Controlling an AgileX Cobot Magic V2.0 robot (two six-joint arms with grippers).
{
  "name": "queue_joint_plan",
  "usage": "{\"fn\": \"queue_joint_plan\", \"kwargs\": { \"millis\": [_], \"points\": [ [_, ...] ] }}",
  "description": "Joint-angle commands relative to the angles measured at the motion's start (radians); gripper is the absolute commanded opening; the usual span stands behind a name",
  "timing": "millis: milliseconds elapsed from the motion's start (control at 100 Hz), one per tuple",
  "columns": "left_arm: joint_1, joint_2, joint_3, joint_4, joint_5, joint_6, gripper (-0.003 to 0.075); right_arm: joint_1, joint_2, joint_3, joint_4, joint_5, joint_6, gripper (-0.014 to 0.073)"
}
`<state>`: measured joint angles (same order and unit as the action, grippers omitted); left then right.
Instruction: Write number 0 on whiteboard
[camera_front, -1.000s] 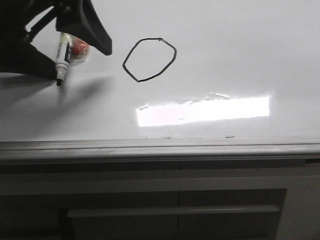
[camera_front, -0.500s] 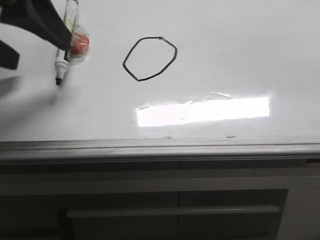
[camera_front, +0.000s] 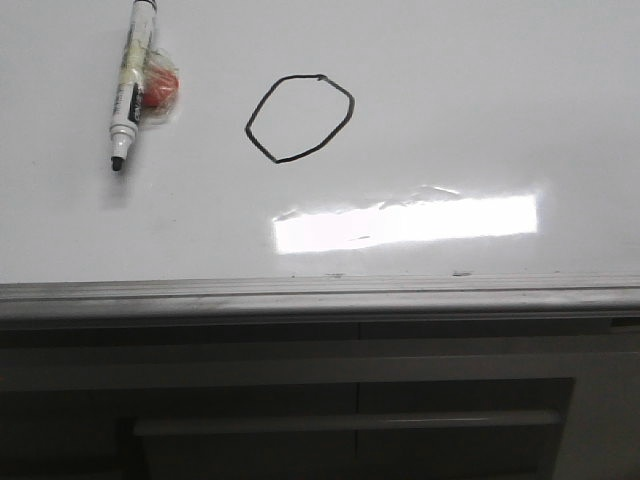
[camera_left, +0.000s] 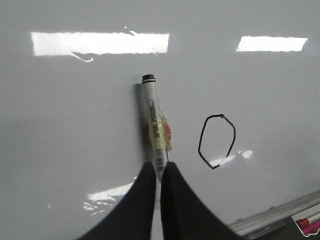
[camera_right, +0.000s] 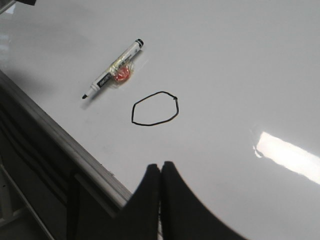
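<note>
Where the whiteboard (camera_front: 480, 90) lies flat, the number 0 (camera_front: 300, 118) sits closed near its middle; the marker (camera_front: 131, 82) lies loose just beside it, ungripped; my left jaws (camera_left: 159, 172) and right jaws (camera_right: 160, 172) are clenched, empty.

Light was even, overhead, slightly dim and grey. Whiteboard (camera_front: 480, 120) carried a bright rectangular glare (camera_front: 405, 223) in the front view; two glare patches lay beyond the left gripper (camera_left: 159, 172). Marker (camera_front: 131, 85) cast a faint soft shadow. Both grippers' fingers were underexposed silhouettes, edges soft
</note>
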<state>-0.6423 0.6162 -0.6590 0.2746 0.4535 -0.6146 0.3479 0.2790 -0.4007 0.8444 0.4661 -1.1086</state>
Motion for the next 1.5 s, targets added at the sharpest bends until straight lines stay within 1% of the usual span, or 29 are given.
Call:
{"fn": "queue_joint_plan", "kwargs": {
  "millis": [0, 170, 370, 470, 1230, 1330, 1440, 1490],
  "points": [
    [0.001, -0.059, 0.024, 0.018, -0.055, 0.003, -0.002, -0.004, 0.002, -0.015, 0.033, -0.059, 0.0, -0.0076],
    [0.001, -0.18, 0.14, 0.001, -0.055, 0.003, -0.002, -0.004, 0.002, -0.015, 0.033, -0.059, 0.0, -0.0076],
    [0.001, -0.269, 0.205, -0.009, -0.055, 0.001, -0.002, -0.004, 0.002, -0.015, 0.033, -0.061, 0.0, -0.0076],
    [0.001, -0.278, 0.214, -0.028, -0.05, 0.001, -0.002, -0.004, 0.002, -0.015, 0.033, -0.061, 0.0, -0.0076],
    [0.001, -0.278, 0.214, -0.028, -0.05, 0.001, -0.002, -0.004, 0.002, -0.015, 0.033, -0.063, 0.0, -0.0076],
    [0.003, -0.278, 0.214, 0.013, -0.05, 0.001, -0.002, -0.004, 0.002, -0.015, 0.033, -0.063, 0.0, -0.0076],
    [0.003, -0.288, 0.249, 0.056, -0.115, 0.001, -0.002, -0.004, 0.002, -0.015, 0.033, -0.063, 0.0, -0.0076],
    [0.003, -0.293, 0.276, 0.104, -0.177, 0.001, -0.002, -0.004, 0.002, -0.015, 0.033, -0.063, 0.0, -0.0076]
  ]
}}
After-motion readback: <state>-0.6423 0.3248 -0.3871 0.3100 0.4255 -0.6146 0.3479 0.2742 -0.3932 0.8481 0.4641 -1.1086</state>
